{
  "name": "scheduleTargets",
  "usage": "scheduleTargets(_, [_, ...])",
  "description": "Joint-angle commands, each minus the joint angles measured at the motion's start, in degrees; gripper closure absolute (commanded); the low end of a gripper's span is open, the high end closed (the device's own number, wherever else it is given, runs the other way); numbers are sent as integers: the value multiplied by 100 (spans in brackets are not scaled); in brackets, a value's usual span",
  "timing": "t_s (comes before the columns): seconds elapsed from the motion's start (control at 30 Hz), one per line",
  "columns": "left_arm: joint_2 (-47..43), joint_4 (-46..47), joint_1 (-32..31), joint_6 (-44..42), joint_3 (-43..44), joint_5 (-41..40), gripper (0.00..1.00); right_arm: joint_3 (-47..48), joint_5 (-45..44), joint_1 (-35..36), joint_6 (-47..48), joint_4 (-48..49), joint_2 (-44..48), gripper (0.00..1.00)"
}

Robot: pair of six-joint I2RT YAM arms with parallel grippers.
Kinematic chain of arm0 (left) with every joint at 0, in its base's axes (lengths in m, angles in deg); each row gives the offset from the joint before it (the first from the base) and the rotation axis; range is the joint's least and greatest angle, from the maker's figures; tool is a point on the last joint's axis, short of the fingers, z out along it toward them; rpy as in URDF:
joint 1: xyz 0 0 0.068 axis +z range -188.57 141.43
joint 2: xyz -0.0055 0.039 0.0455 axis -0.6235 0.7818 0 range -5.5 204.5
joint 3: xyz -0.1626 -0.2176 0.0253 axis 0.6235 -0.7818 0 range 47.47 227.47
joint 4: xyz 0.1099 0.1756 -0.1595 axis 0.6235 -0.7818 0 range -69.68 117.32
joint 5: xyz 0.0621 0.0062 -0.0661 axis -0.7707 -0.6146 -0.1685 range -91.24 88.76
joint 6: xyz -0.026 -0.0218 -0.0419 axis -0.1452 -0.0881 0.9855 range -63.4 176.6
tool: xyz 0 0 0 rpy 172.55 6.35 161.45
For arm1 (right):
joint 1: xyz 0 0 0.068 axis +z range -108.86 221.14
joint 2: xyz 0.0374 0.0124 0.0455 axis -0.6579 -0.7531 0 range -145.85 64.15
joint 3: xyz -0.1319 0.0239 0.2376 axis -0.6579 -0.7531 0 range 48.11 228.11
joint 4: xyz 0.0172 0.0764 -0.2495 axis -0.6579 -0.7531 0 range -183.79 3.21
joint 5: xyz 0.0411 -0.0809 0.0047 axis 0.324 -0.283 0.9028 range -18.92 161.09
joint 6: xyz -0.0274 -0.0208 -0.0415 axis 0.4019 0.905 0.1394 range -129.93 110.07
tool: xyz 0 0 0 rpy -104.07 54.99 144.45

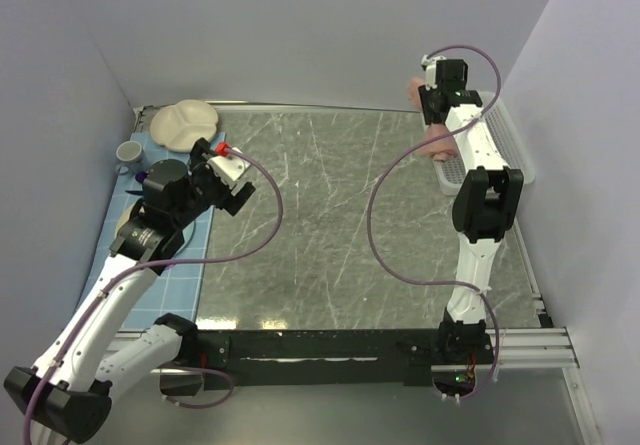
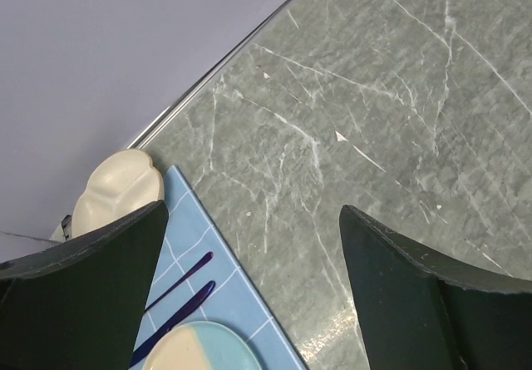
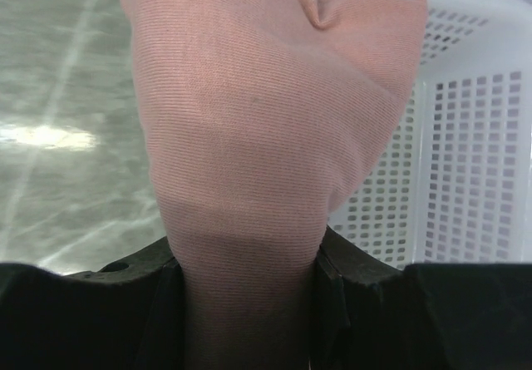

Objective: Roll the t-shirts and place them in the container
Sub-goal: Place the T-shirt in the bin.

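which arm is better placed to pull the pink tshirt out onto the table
Right. The right gripper is shut on the t-shirt at the white basket; the left gripper hangs open and empty across the table by the blue mat.

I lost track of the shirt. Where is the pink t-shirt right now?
Far right in the top view: the pink t-shirt is pinched in the right gripper, at the white basket's edge.

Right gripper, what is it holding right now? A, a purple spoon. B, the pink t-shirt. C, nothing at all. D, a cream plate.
B: the right wrist view shows the pink t-shirt bunched and clamped in the right gripper, with the white basket just beside it.
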Motion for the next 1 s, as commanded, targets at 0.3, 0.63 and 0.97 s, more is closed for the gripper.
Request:
scheduleTargets(0.3, [256, 34, 24, 253, 24, 449, 9, -626, -1170, 31, 1027, 1817, 138, 100])
scheduleTargets(0.63, [335, -63, 24, 297, 15, 563, 9, -405, -1454, -136, 1115, 1975, -337, 100])
scheduleTargets(0.97, [415, 16, 24, 368, -37, 660, 9, -642, -1806, -356, 1291, 2203, -478, 100])
